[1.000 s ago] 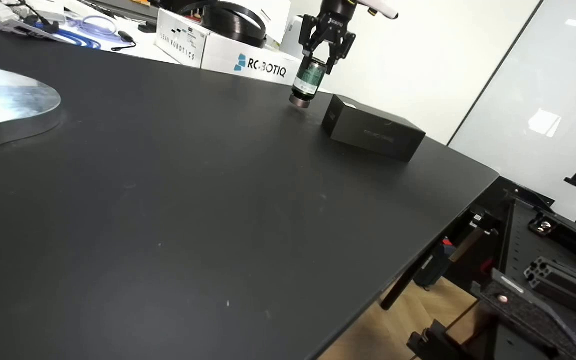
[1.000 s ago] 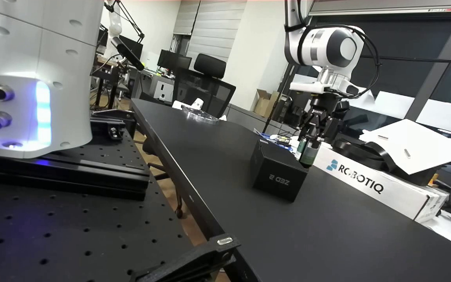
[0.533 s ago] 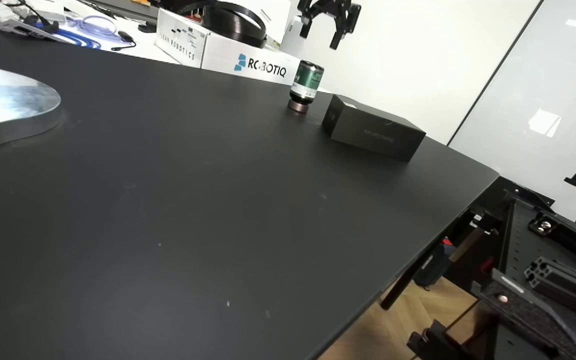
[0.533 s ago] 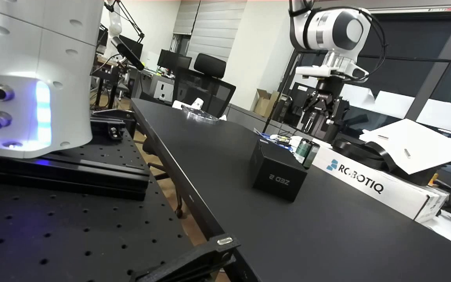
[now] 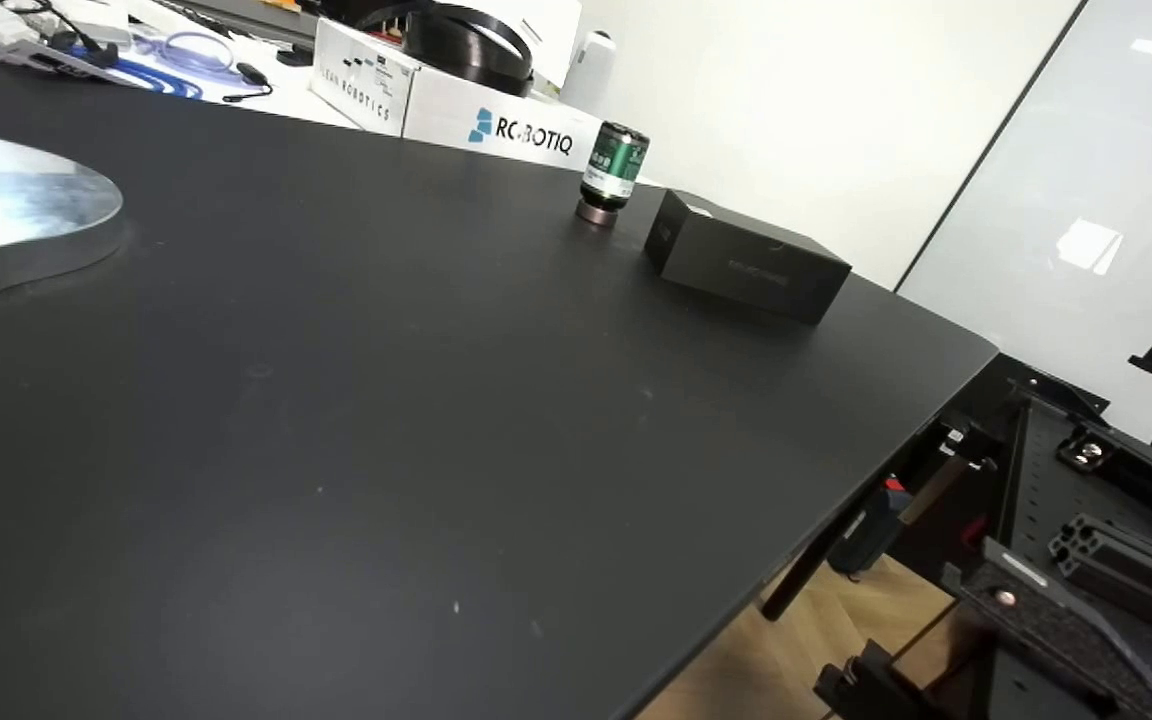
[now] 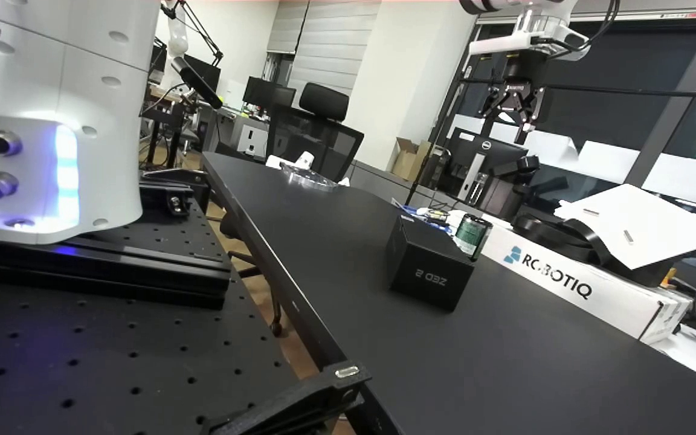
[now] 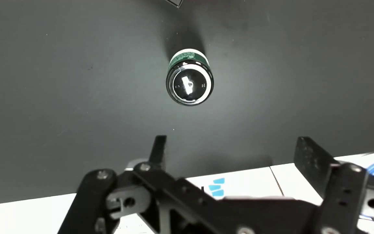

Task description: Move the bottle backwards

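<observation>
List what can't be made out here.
Dark-green cylindrical bottle: lower end hidden behind the black rectangular cardboard box in an exterior view.
Its white and green label: fine print too small in every view.
Silvery wavy-edged object, material unclear: cut off by left edge in an exterior view.

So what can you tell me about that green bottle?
The bottle is short, round and glossy, perhaps glass, with a green label, white band and dark top. It stands on a narrower reddish end, perhaps its cap, so probably upside down. It touches only the black table, close to the black box; the open gripper is clear.
</observation>
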`<state>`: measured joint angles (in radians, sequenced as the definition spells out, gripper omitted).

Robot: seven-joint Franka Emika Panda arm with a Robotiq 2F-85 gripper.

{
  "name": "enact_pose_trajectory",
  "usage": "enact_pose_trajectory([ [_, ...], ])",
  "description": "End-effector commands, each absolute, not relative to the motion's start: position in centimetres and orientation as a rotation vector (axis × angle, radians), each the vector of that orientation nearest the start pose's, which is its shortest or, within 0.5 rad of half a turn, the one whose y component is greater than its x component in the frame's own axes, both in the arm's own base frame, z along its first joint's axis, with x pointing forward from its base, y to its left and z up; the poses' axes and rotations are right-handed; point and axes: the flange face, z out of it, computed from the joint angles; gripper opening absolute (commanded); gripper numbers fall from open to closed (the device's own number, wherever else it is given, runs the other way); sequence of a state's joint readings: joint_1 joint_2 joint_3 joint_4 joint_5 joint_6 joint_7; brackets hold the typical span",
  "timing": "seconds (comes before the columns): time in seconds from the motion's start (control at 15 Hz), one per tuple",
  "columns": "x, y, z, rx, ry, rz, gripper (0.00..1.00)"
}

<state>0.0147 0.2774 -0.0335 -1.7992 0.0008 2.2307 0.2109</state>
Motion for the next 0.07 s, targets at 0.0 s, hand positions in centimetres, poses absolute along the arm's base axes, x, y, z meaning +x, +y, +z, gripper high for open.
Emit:
enact_pose_trajectory([
  [0.0,64.68,-1.07,40.15,-3.107,0.356,-0.231,1.00],
])
